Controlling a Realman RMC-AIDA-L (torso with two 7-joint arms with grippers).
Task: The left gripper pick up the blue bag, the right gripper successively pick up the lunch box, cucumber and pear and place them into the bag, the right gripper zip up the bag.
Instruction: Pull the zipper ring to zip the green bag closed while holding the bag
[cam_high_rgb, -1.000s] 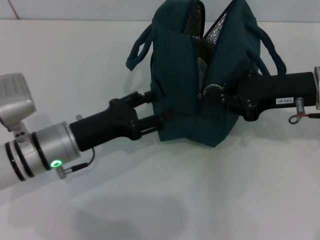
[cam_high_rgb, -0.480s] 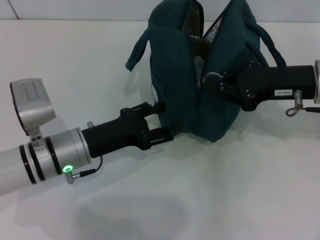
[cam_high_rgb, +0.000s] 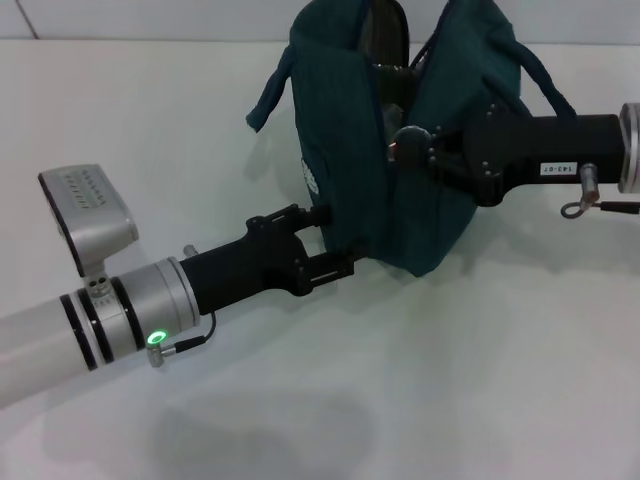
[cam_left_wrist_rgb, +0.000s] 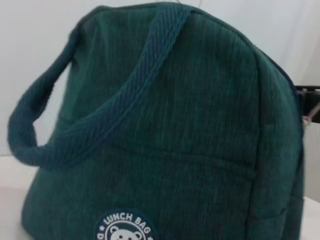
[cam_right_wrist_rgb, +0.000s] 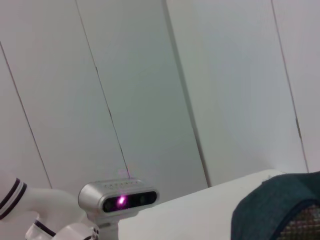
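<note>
From my head view, my left arm reaches in low from the left across the white desk (cam_high_rgb: 480, 380), its silver cuff lit by a small green light. My left pincer (cam_high_rgb: 335, 245) presses against the lower left side of the blue bag (cam_high_rgb: 345, 150), its black fingers either side of the cloth there; it is open, not clamped on the bag, and the tips are partly hidden. My right arm comes in level from the right, a small white label on its black body whose print is too small to read. My right pincer (cam_high_rgb: 400, 145) sits at the front slit of the bag, right at the zip line, and it is pinched shut. The bag stands upright near the far edge of the desk, its top gaping, a handle loop hanging off each side.

From my left wrist, the bag (cam_left_wrist_rgb: 165, 135) fills nearly everything: ribbed cloth, one woven handle (cam_left_wrist_rgb: 95, 105) curving across it, and a round patch (cam_left_wrist_rgb: 125, 227) at the base reading "LUNCH BAG" above a bear's face.

From my right wrist, I see pale wall panels, my left arm's wrist camera (cam_right_wrist_rgb: 120, 197) glowing purple, and a corner of the bag (cam_right_wrist_rgb: 280, 200) with its mesh lining.
</note>
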